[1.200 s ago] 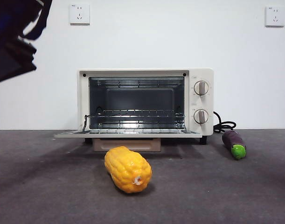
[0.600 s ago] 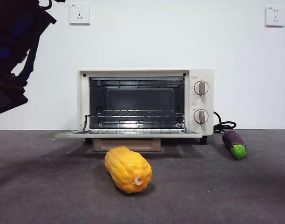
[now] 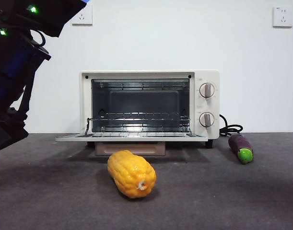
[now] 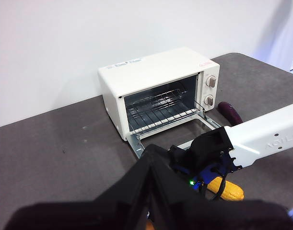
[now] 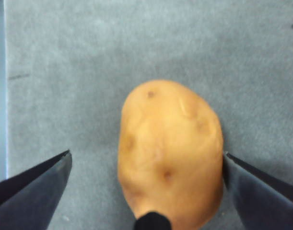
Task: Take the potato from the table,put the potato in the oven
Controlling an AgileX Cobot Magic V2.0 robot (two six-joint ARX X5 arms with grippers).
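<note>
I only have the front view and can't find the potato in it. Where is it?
Observer: The right wrist view shows the potato lying on the table, between the jaws of the right end effector.
Operator: Is it gripped?
Observer: No. The jaws are open; one stands well clear of it, the other close beside it.
Operator: And the left arm?
Observer: It waits high up. Its wrist view looks down on the oven, with the right arm reaching in below.
</note>
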